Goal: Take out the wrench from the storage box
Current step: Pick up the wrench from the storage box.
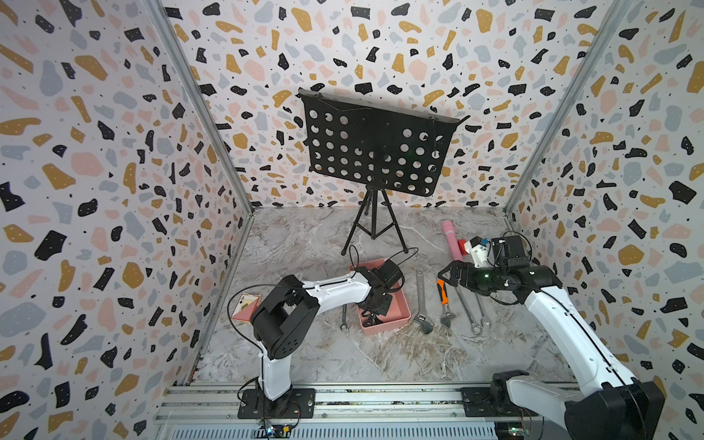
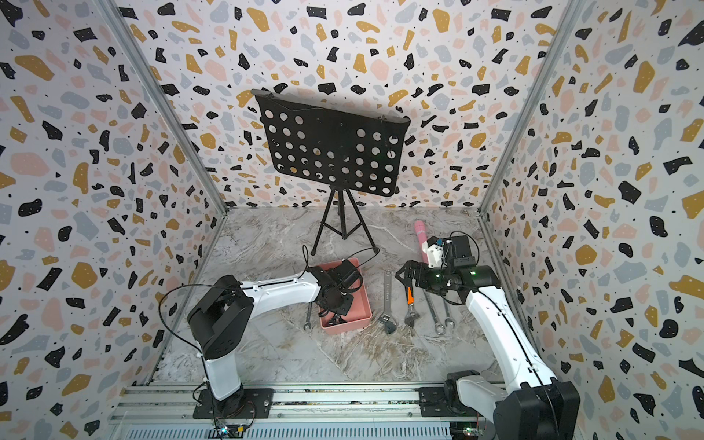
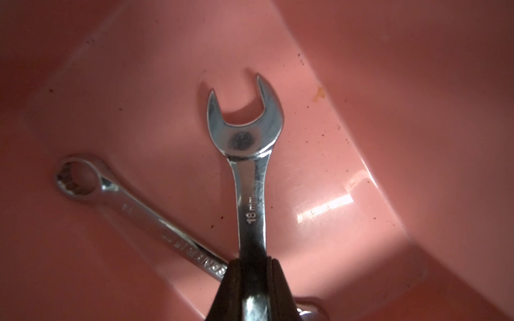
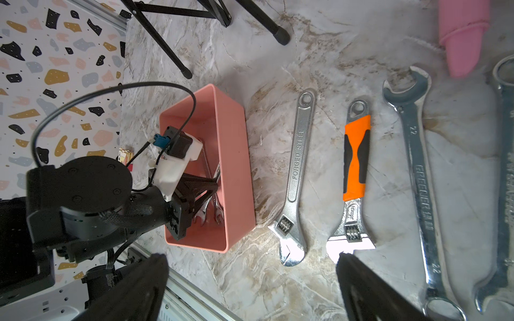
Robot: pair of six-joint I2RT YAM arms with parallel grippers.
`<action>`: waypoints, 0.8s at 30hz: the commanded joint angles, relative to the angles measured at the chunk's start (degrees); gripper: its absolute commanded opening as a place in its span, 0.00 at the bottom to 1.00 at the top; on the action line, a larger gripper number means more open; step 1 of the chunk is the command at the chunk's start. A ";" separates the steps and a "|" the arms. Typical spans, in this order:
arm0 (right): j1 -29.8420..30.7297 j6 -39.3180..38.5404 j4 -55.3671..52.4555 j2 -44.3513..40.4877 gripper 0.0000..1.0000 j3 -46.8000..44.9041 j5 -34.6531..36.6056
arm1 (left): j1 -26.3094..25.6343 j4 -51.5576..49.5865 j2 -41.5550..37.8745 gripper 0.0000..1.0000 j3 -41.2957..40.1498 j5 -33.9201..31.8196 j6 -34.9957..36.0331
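Left gripper (image 3: 253, 262) pinches the wrench (image 3: 244, 139) inside the box (image 3: 417, 83); lifting it out is left. Right gripper (image 4: 250, 257) is wide apart.

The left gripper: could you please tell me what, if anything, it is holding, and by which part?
The left gripper is shut on the wrench inside the storage box, clamping its shank some way below the open-end head.
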 commanded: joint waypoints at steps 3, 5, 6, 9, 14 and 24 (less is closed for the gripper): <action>-0.20 0.40 0.45 -1.14 1.00 -0.24 -0.48 | 0.20 -1.05 -1.26 0.00 3.31 -0.41 -0.06; -0.18 0.36 0.41 -1.12 1.00 -0.27 -0.37 | 0.18 -1.10 -1.32 0.00 4.13 -1.29 -0.25; -0.20 0.32 0.56 -1.05 1.00 -0.30 -0.43 | 0.17 -1.14 -1.33 0.00 4.51 -1.70 -0.55; -0.20 0.23 0.56 -0.90 1.00 -0.34 -0.34 | 0.18 -1.66 -1.33 0.00 5.89 -2.58 -1.68; -0.20 0.10 0.54 -0.78 1.00 -0.14 -0.27 | 0.18 -3.06 -1.64 0.00 7.99 -2.96 -4.05; -0.20 0.32 0.91 -0.54 1.00 0.46 -0.52 | 0.19 -10.63 -6.67 0.00 13.30 -6.74 -5.17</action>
